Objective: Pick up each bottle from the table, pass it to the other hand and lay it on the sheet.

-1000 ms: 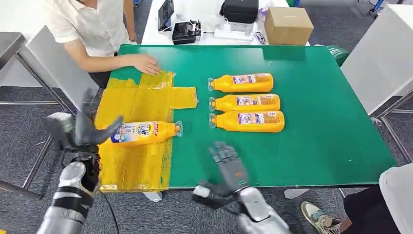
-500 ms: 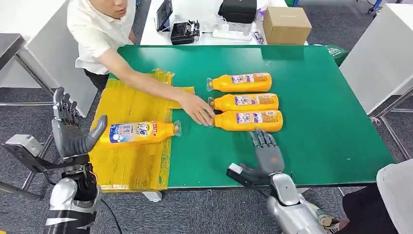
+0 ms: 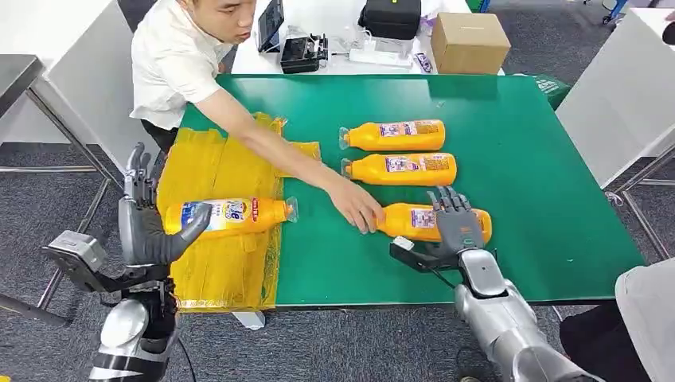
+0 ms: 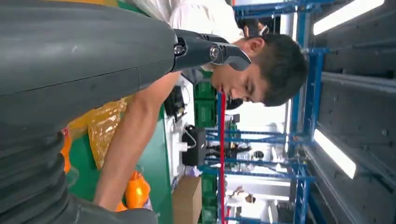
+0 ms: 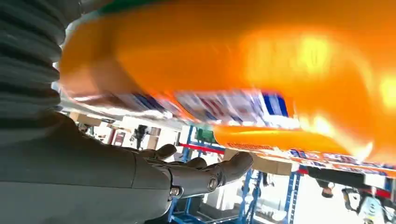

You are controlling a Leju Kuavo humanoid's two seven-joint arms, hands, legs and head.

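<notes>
Nearest us, our right hand (image 3: 452,221) lies over the nearest bottle (image 3: 434,224) on the green desk (image 3: 541,199), fingers spread across its label; the right wrist view shows the bottle's body close against the palm, but we cannot tell whether the fingers have closed on it. A person's hand (image 3: 358,208) rests at that bottle's neck end. Our left hand (image 3: 147,219) stands at the near-left desk edge, released, fingers upright and apart, holding nothing, the thumb just in front of the base of the laid bottle (image 3: 231,215), which lies on the yellow sheet (image 3: 223,263). Step judged: pickup of the second bottle by the right hand. The next move calls for a firm wrap around the body once the person's hand is clear, a lift, then a pass to the left hand. Count: four bottles, one on the sheet, three on bare desk, the middle bottle (image 3: 402,169) and far bottle (image 3: 394,135) untouched; one sheet. Beyond the desk, one cardboard box (image 3: 471,41).
</notes>
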